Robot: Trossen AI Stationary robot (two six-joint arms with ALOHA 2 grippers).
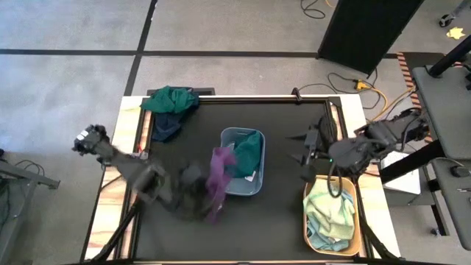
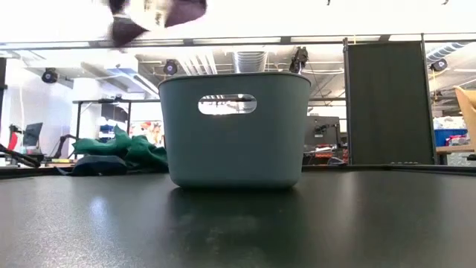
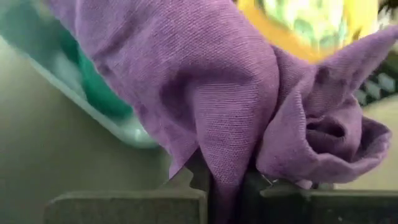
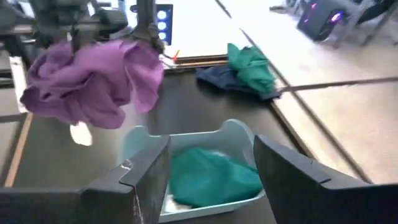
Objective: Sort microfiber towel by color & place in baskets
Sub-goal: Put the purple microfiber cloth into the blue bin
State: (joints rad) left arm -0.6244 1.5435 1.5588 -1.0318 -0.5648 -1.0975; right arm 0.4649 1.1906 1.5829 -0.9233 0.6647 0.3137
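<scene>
Nearby, green/navy towels [image 1: 171, 109] at table corner [image 1: 140, 103].

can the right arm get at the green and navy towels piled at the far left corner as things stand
Probably not easily. The right gripper, open and empty, hangs near the yellow basket, while the green and navy pile lies across the table. Between them stand the grey-blue basket and the left gripper, shut on the purple towel.

Bright, even overhead light. The left arm [image 1: 147, 180] smears with motion blur. Ceiling glare washes the low view; the dark table [image 2: 238, 223] reflects a soft sheen.
</scene>
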